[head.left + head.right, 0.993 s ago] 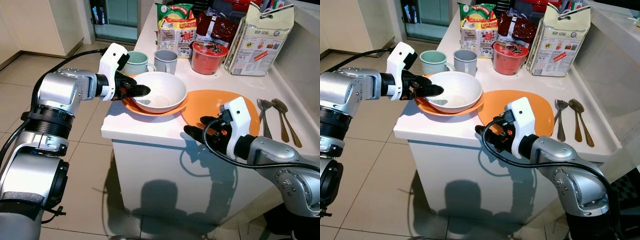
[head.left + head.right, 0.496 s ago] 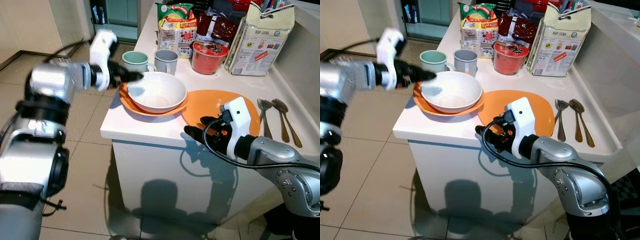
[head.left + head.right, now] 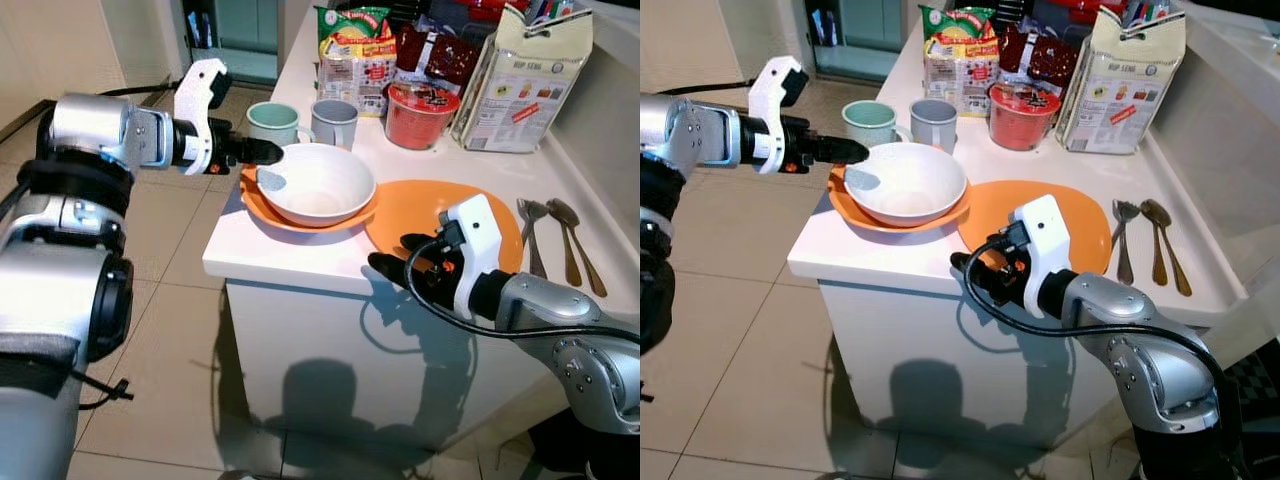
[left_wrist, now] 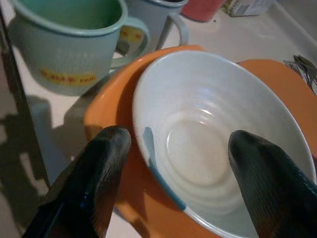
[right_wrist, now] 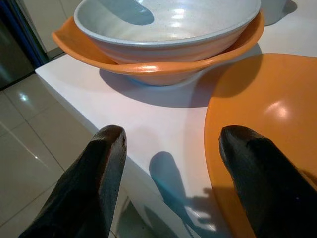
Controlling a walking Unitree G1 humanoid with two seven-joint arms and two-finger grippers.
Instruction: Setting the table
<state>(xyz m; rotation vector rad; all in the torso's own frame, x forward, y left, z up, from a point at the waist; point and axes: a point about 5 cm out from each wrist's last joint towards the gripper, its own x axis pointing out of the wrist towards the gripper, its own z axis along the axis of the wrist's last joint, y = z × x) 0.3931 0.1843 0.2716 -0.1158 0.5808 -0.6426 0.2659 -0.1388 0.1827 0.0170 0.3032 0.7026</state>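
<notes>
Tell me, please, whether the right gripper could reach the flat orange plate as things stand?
Probably yes. The right gripper hangs open at the counter edge, beside the flat orange plate, with nothing between them.

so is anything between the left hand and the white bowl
Nothing visible. The left hand hovers open at the rim of the white bowl, which sits in the orange plate. The green mug stands just beside that approach, not in it.
</notes>
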